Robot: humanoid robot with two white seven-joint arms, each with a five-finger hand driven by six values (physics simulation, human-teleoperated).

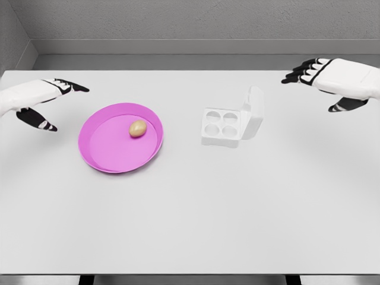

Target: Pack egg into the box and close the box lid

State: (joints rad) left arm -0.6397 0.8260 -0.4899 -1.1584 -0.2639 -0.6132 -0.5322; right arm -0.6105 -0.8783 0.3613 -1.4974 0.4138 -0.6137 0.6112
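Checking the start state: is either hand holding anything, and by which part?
Nothing is held. Left hand and right hand hover open; the egg lies on the pink plate.

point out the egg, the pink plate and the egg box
egg (pixel 138 129), head view, middle of its shell
pink plate (pixel 107 145), head view, bare floor of the plate
egg box (pixel 223 124), head view, tray between the four cups

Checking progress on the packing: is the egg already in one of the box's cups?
No, the egg lies on the pink plate, apart from the open box, whose four cups are empty.
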